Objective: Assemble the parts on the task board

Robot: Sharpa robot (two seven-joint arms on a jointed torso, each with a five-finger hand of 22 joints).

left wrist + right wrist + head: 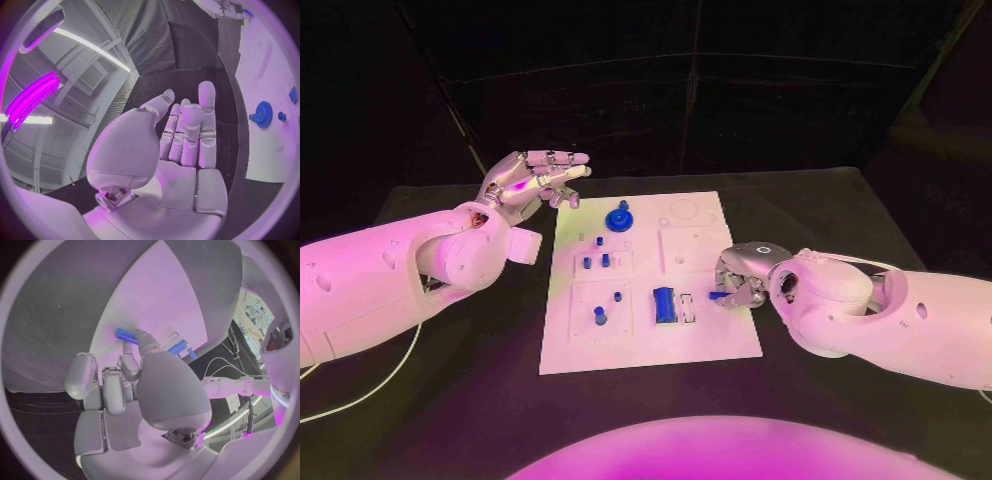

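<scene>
Your left hand (528, 183) is up off the table (444, 390) beside the far left corner of the task board (711, 345). Fingers are straight and a little apart, palm bare in the left wrist view (181, 150). It has hold of nothing.

Your right hand (737, 277) is above the board's right edge, about mid-length. Fingers are curled in. The thumb and a fingertip are closed around a small blue part (717, 295), and the right wrist view shows the same blue part (125, 334) at the fingertips, right over the white surface. You can't tell from these views whether the part touches the board or sits just above it.

On the board:
- blue gear (619, 216) near the far end, left of centre; it also shows in the left wrist view (263, 114)
- 3 small blue pegs (594, 258) standing in the left-hand column below the gear
- 2 more pegs (606, 304) further toward you in the same column
- blue rectangular block (664, 305) near the middle, with a slimmer empty slot (688, 308) just beside it on the right, between the block and your right hand

Both hands are well apart.
</scene>
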